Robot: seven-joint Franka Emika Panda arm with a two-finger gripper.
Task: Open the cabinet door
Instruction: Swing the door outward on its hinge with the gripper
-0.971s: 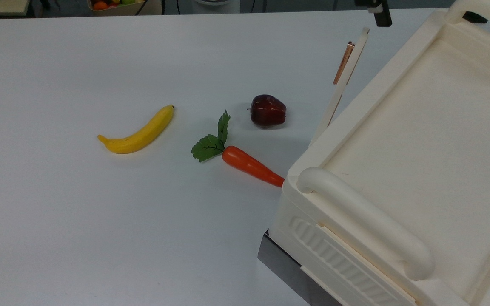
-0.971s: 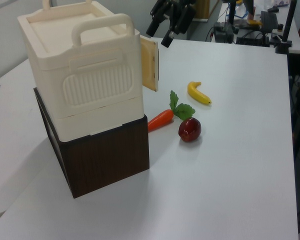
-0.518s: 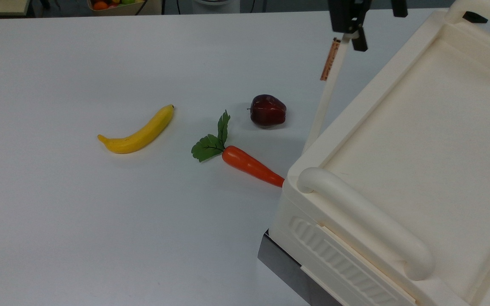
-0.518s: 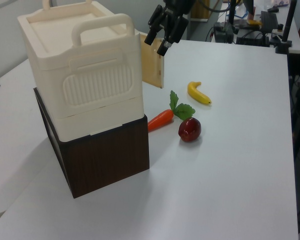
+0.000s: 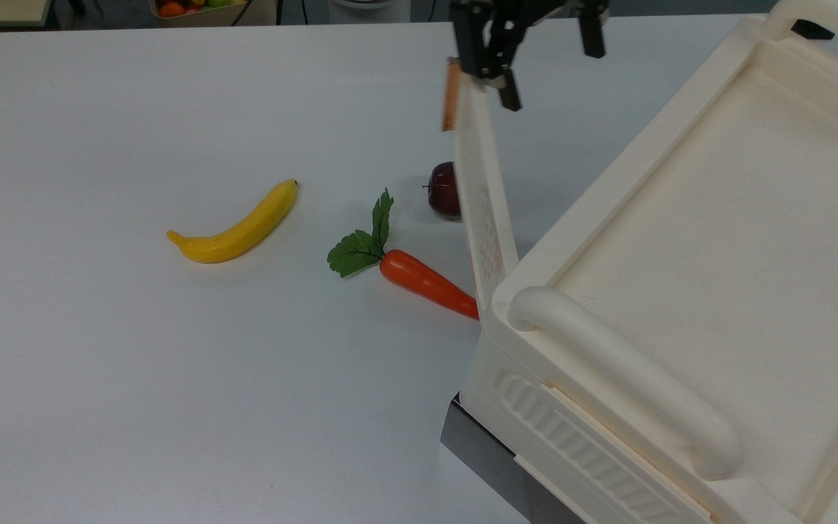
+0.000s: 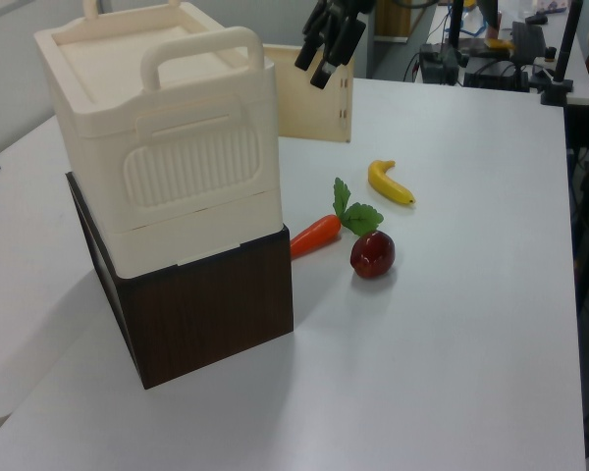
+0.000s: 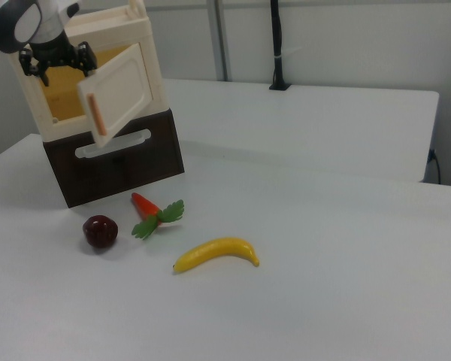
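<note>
Cream cabinet door [image 5: 483, 204] swings well out over the tabletop [image 5: 99, 364] in the top view; our claw [image 5: 495, 69] sits released at its free edge. Right view: we see the cabinet [image 7: 146, 45] interior amber, contents indiscernible.

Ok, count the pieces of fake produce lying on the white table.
3. In the top view, the banana lies furthest left, the carrot points toward the cabinet's corner, and the dark red apple sits partly hidden behind the open cabinet door. More could be hidden.
</note>
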